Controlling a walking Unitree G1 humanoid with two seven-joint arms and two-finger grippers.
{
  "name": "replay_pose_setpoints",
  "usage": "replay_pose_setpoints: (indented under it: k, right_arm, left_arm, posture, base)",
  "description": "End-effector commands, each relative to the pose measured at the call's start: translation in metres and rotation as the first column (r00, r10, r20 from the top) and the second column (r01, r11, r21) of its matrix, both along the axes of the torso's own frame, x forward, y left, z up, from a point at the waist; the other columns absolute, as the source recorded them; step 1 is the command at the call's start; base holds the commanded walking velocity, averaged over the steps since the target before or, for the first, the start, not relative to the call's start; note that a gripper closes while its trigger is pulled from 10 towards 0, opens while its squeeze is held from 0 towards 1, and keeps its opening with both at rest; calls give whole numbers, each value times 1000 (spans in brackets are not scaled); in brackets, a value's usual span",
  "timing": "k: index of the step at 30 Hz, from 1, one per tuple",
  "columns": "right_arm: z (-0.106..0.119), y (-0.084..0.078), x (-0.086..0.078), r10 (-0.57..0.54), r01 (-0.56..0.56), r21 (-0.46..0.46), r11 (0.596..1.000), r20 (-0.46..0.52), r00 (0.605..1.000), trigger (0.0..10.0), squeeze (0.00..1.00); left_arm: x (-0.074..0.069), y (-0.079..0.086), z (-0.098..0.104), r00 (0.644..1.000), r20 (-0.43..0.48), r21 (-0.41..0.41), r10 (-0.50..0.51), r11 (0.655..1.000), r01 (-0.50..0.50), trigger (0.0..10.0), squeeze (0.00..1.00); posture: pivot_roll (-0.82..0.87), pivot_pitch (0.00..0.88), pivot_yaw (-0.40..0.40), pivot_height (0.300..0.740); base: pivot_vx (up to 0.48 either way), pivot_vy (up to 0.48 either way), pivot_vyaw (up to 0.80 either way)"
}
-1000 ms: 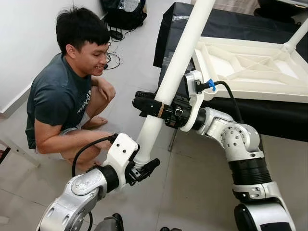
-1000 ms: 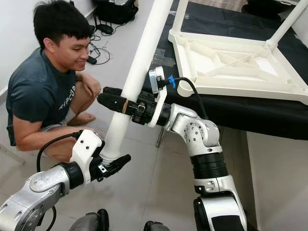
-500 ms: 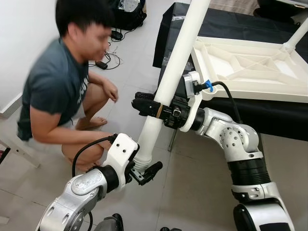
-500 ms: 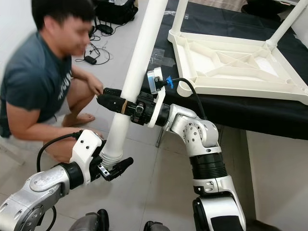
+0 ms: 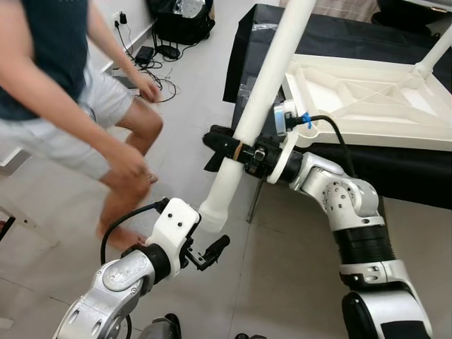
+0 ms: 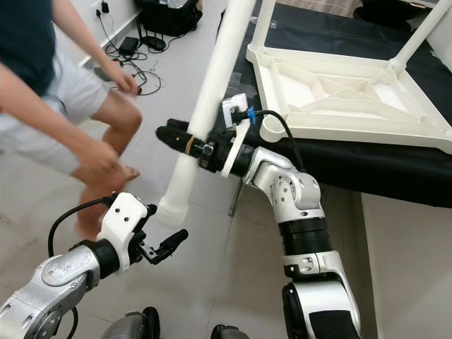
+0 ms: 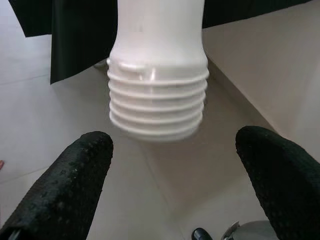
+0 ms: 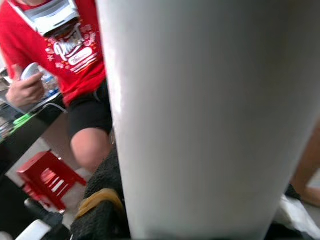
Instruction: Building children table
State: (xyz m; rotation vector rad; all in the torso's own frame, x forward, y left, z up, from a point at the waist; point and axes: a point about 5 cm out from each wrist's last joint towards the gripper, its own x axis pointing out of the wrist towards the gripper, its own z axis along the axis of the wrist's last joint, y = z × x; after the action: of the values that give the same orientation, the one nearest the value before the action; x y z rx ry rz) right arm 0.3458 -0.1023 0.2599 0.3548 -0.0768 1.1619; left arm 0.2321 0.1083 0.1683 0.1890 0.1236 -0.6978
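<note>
Left eye view: the right end effector [image 5: 229,150] is clenched on a white table leg [image 5: 263,99], slanting above the tiled floor [image 5: 282,275]. An upturned white tabletop [image 5: 367,106] lies on black cloth [image 5: 353,42]. A person [image 5: 63,92] stands nearby.

Left wrist view: the left end effector [image 7: 165,175] is released just below the leg's threaded end [image 7: 156,107].

Right wrist view: a red stool [image 8: 47,177].

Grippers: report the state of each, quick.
Left gripper: open, fingers spread just below the threaded end of the long white plastic table leg, not touching it.
Right gripper: closed around that leg partway up.
</note>
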Motion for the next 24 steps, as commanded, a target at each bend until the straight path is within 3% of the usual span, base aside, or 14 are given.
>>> replay_pose_setpoints:
  k: [1,8,9,10,12,13,14,16,21,22,23,24]
  right_arm:
    - [4,-6,3,-41,41,4,999,23,999,0,0]
    - [6,-19,18,-231,231,26,973,23,973,0,0]
    - [8,-21,22,-289,288,30,957,30,957,0,0]
    - [11,-27,29,-403,402,38,915,41,914,0,0]
    - [11,-27,29,-403,402,38,915,41,914,0,0]
    - [14,-31,33,-475,473,43,880,55,878,0,0]
    - [14,-31,33,-475,473,43,880,55,878,0,0]
    - [16,-36,36,-544,541,54,839,59,837,0,0]
    - [18,-42,39,-618,615,61,786,65,784,0,0]
    - [18,-45,40,-660,659,51,751,78,747,3882,0]
    - [18,-47,40,-696,695,48,717,98,711,10000,0]
    - [18,-47,41,-718,718,50,694,112,687,10000,0]
  left_arm:
    - [-3,0,-6,1000,-14,12,2,1000,-2,10000,0]
    - [1,0,-1,997,52,11,62,998,-63,10000,0]
    - [3,0,3,993,77,-2,89,996,-89,10000,0]
    - [7,1,12,980,134,-29,146,989,-143,10000,0]
    - [7,1,12,980,134,-29,146,989,-143,10000,0]
    - [11,1,19,965,181,-46,189,982,-184,10000,0]
    - [11,1,19,965,181,-46,189,982,-184,10000,0]
    - [13,0,27,954,219,-60,205,979,-196,10000,0]
    - [15,-2,32,946,239,-80,220,975,-206,10000,0]
    - [15,-4,33,944,239,-92,227,973,-211,10000,0]
    - [14,-5,34,941,246,-97,231,972,-213,10000,0]
    - [14,-7,34,939,251,-100,236,971,-218,10000,0]
  posture:
    - [112,176,-117,740]
    - [109,178,-115,740]
    - [112,178,-118,740]
    - [111,180,-117,740]
    - [111,180,-117,740]
    - [111,180,-117,740]
    - [111,180,-117,740]
    - [115,183,-120,740]
    - [114,187,-118,740]
    - [114,185,-118,740]
    - [116,187,-116,740]
    - [117,188,-116,740]
  base:
    - [0,0,0]
    - [0,0,0]
    - [0,0,0]
    - [0,0,0]
    - [0,0,0]
    - [0,0,0]
    - [0,0,0]
    - [0,0,0]
    - [0,0,0]
    - [0,0,0]
    - [0,0,0]
    - [0,0,0]
